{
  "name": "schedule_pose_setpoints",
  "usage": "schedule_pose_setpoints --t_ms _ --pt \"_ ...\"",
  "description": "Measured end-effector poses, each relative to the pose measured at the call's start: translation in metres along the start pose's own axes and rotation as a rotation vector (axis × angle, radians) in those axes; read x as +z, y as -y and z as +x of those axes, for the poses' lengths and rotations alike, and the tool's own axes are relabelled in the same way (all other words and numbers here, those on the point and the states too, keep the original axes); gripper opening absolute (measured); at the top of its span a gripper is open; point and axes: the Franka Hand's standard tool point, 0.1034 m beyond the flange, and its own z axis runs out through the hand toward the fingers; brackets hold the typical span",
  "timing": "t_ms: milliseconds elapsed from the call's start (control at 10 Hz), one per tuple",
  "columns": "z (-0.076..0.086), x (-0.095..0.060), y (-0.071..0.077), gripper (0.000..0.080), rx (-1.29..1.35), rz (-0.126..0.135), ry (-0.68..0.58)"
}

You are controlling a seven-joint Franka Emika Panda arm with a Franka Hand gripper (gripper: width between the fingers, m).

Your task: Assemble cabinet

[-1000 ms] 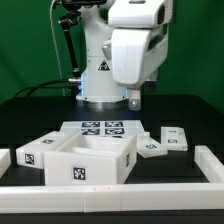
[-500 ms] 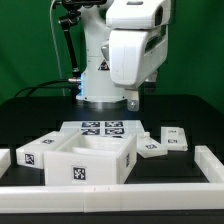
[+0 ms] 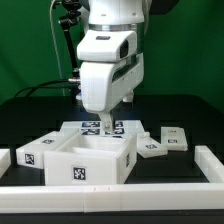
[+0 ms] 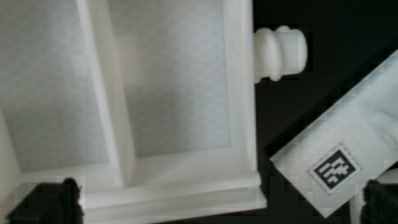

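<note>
The jaws stand wide apart. In the wrist view two dark fingertips [image 4: 54, 205] show, with one wall of the cabinet box [image 3: 88, 158] running between them. That open white box sits on the black desk [image 3: 190, 112], just beneath the jaws. Whether they touch it cannot be told. A round knob [image 4: 281, 52] juts from the box's outer side, ahead of the jaws. A tagged panel [image 4: 334, 165] lies beside the box, near one fingertip. Behind the box lies the marker board [image 3: 116, 129]. Two loose panels [image 3: 165, 142] rest toward the exterior view's right.
</note>
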Motion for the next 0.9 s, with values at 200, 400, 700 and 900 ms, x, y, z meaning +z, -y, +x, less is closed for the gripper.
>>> schedule_pose_setpoints --t_ms 200,400,700,900 --pt "0.0 0.0 0.0 0.0797 0.0 0.001 0.0" --pt "-0.007 0.018 0.008 0.0797 -0.032 -0.02 -0.015" --pt "-0.011 0.041 0.023 0.0797 -0.032 -0.038 -0.033" --pt "-0.009 0.048 0.025 0.0797 -0.032 -0.042 -0.039"
